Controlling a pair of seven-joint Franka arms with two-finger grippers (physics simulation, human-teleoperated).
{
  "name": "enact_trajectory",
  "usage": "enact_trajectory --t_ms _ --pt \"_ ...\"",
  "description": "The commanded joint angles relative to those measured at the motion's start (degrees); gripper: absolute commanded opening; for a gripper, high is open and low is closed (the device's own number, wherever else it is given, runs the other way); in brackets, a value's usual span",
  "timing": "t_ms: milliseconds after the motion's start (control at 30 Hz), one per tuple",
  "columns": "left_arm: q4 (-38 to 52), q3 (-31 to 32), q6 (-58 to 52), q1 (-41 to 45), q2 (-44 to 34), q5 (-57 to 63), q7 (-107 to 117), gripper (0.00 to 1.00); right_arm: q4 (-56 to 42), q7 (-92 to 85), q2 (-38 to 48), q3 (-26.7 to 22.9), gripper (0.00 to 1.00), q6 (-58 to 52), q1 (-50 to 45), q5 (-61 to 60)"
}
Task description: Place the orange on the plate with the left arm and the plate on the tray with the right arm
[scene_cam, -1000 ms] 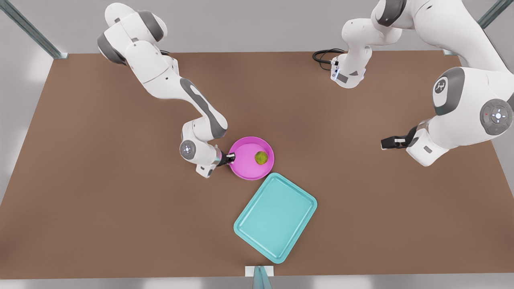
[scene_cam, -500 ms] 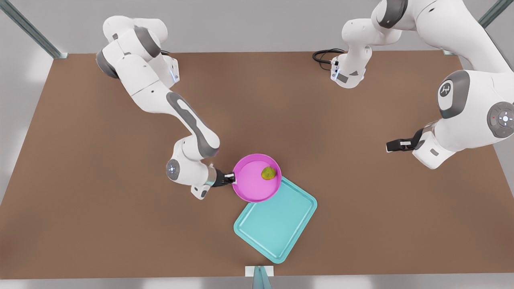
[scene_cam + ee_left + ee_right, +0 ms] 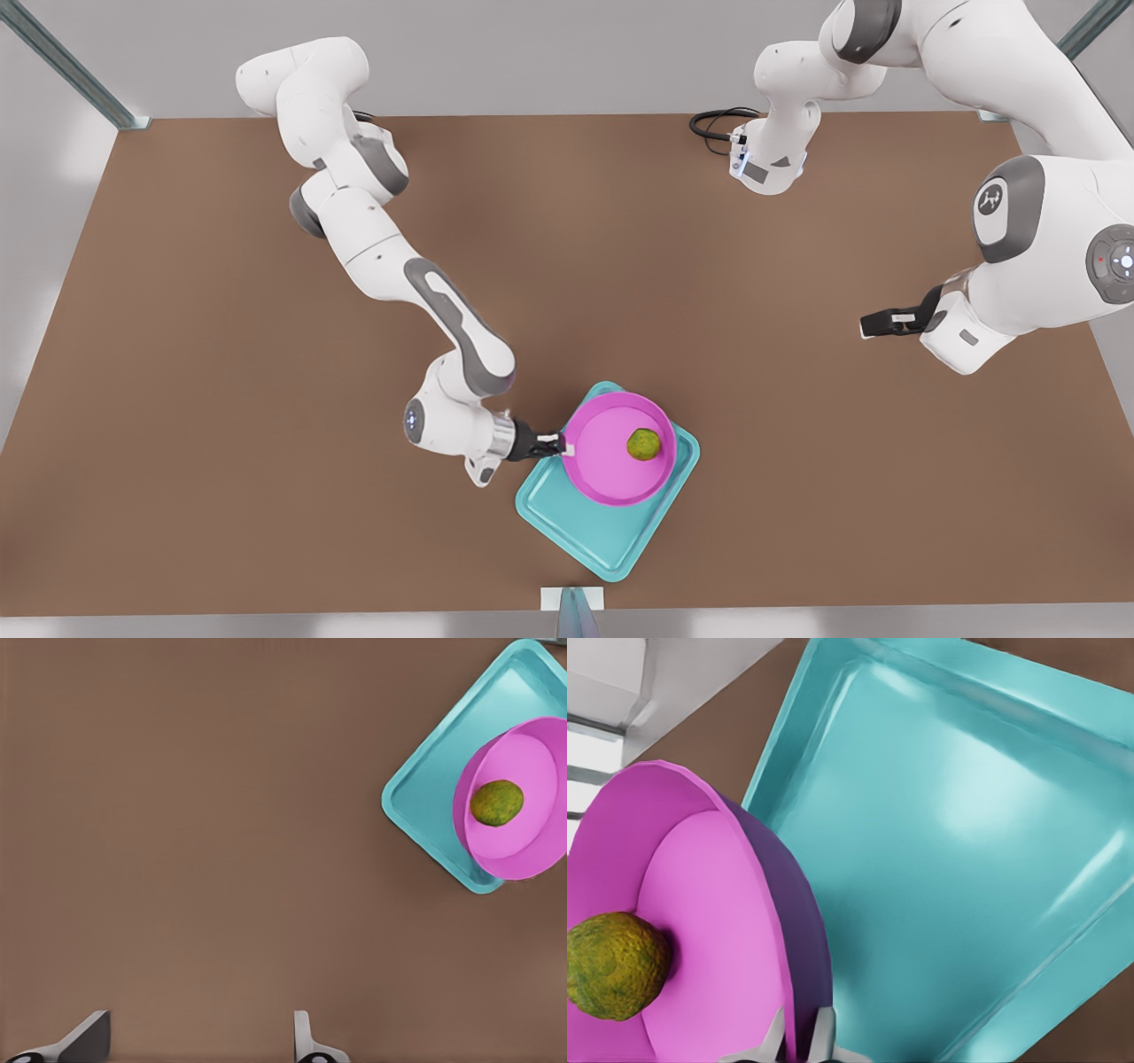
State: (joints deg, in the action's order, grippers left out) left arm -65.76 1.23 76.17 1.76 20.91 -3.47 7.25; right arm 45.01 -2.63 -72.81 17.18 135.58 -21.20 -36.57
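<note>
Plate (image 3: 613, 452) magenta, held over the tray (image 3: 595, 533), overlapping the tray's far half in the front view. Right claw (image 3: 562, 445) pinches the plate's rim on the side toward the front view's left; in the right wrist view both fingertips (image 3: 776, 1036) sit either side of the thin rim (image 3: 799, 992), pressed onto it. That view shows the plate raised above the tray's floor, dark underside visible; whether any edge touches the tray I cannot tell. Orange (image 3: 644, 445) green-yellow, sits inside the plate toward the front view's right, away from the clamped rim; also seen in the right wrist view (image 3: 613, 965) resting on the plate's inner surface. Tray teal, rectangular, lies flat on the brown desk (image 3: 221, 399), turned diagonally, near the desk's front edge; its near half is uncovered (image 3: 948, 859).

Left claw (image 3: 873, 322) hangs well apart from the plate and tray, over bare desk at the front view's right, this arm waiting. In the left wrist view its two fingertips (image 3: 84, 1038) are spread wide with nothing between them, desk below; tray (image 3: 425, 797), plate (image 3: 532, 837) and orange (image 3: 496, 803) appear far off in that view.

Black cable (image 3: 713, 122) loops at the far desk edge by an arm base.
</note>
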Motion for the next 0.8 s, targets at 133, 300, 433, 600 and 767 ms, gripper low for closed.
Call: enact_trajectory --t_ms 133,300,433,600,767 --pt "0.0 0.0 -0.1 0.0 -0.1 0.0 -0.5 1.0 -0.5 5.8 -0.3 -0.1 1.0 1.9 0.2 0.2" --pt "-0.1 0.0 -0.1 0.0 0.0 0.0 -0.5 1.0 0.2 5.7 3.9 -4.9 1.0 -15.3 3.4 2.1" --pt "-0.1 0.0 0.0 0.0 0.1 0.0 -0.4 1.0 0.0 -18.5 21.8 -17.5 1.0 -47.9 8.9 32.2" --pt "-0.2 0.0 -0.4 0.0 0.0 0.1 -0.5 1.0 13.1 -8.0 52.0 -16.5 1.0 -73.1 8.5 47.4" --pt "-0.3 0.0 -0.5 0.0 -0.1 0.1 -0.5 1.0 34.8 -5.9 67.4 -16.8 1.0 -60.4 12.9 47.8"
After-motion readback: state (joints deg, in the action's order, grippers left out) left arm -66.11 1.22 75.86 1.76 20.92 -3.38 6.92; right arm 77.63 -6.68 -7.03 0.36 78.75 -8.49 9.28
